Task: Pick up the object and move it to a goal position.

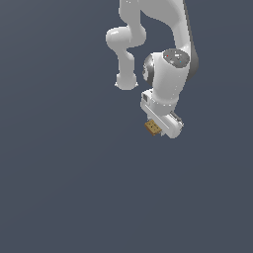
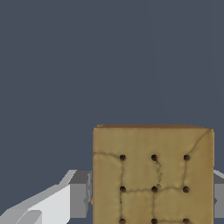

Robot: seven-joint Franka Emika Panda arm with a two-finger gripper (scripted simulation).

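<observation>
The object (image 1: 153, 128) is a small tan-brown square block with a grid of dark dots. In the exterior view it sticks out from under the white hand of my arm, near the picture's middle. The wrist view shows the object (image 2: 153, 175) close up, filling the space between my two grey fingers (image 2: 80, 199), which press its two sides. My gripper (image 2: 153, 201) is shut on it. In the exterior view the fingertips are hidden behind the hand and the block.
Plain dark grey-blue ground fills both views. The white arm (image 1: 163, 44) reaches down from the top of the exterior view. No other objects or marker show.
</observation>
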